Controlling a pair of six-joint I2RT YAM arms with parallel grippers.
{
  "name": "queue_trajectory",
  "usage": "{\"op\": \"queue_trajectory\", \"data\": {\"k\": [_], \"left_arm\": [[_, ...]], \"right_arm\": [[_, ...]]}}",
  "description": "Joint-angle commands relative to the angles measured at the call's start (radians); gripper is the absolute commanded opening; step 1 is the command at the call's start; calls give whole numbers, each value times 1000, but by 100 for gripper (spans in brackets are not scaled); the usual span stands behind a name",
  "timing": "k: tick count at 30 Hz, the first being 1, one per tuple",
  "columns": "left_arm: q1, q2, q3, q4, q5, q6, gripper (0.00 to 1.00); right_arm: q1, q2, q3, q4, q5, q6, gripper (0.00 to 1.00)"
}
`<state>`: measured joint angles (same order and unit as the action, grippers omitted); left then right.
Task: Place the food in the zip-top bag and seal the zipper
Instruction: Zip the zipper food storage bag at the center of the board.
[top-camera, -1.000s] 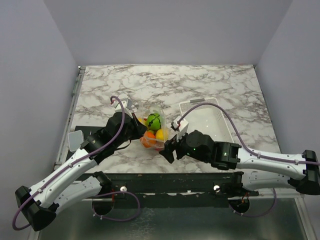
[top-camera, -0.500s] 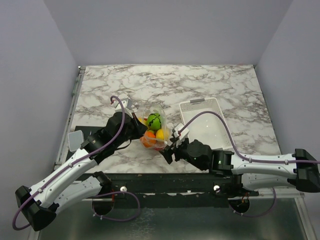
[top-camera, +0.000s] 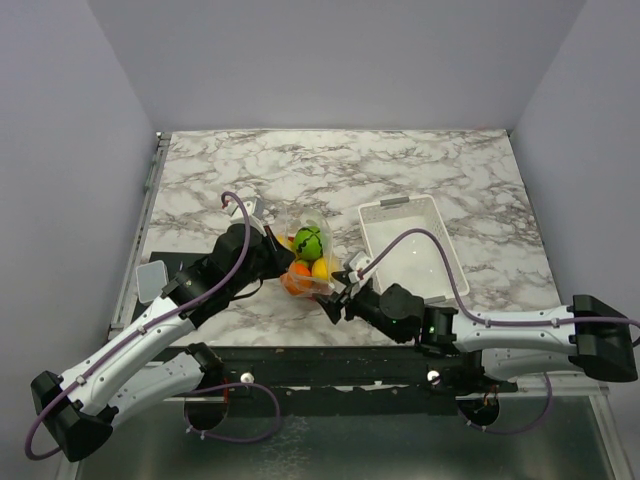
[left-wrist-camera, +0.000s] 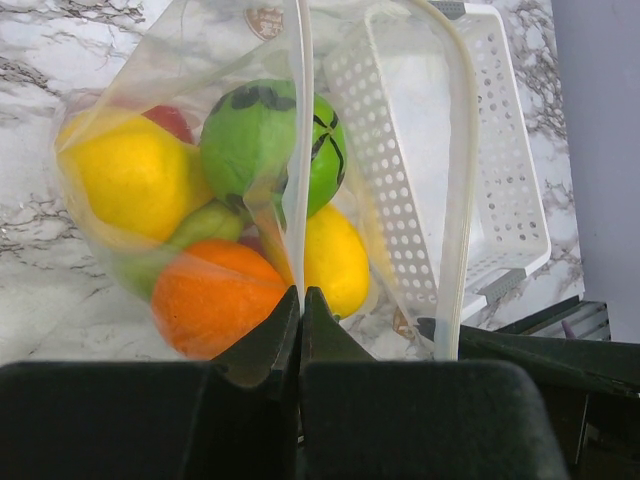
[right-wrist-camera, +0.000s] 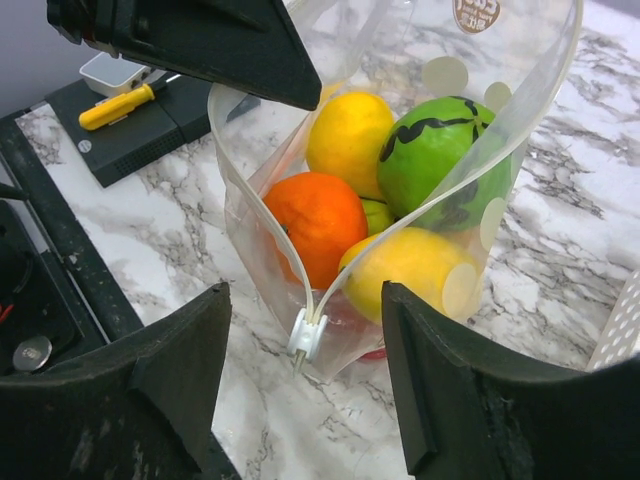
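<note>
- Moved in the last second: the right arm has stretched out low along the near desk edge. It has carried the right hand to the 5 o'clock corner of the thin see-through zip-top bag with white dots. Its fingers have drawn in a little but stand apart, clamped on nothing.
- In the right wrist view a small white slider tab sits between those fingers, at the near end of the zipper, a narrow clear strip along the bag's mouth. Whether a finger touches the tab, I cannot tell.
- The left hand has not shifted. Its fingers are together, clamped on the bag's edge at about 9 o'clock, holding the bag up.
- All the food I can see lies inside the bag, which stands on the marble desk: a glossy green ball with dark stripes, an orange fruit, two yellow pieces and a trace of red beneath.
- Filling looks finished and sealing appears to be the step in hand, since the mouth gapes wide with both sides of the strip bowed apart.
- A white perforated plastic tray sits at 3 o'clock, near the bag.
- A black pad carrying a yellow-handled tool lies at 8 o'clock.
- The bulging fruit push the bag's sides outward, which may hinder the slack strip from closing.
</note>
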<state>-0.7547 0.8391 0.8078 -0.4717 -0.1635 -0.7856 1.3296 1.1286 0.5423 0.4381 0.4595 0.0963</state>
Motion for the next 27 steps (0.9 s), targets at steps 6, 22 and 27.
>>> {"op": "queue_trajectory", "data": {"k": [6,22,27], "left_arm": [[2,-2,-12,33,24,-4,0],[2,-11,-21,32,12,-12,4],[2,-26,13,18,-10,15,28]], "right_arm": [[7,36,-20,114,47,-47,49],[8,-44,67,-71,14,-82,2],[6,-88,124,-208,-9,-87,1]]}}
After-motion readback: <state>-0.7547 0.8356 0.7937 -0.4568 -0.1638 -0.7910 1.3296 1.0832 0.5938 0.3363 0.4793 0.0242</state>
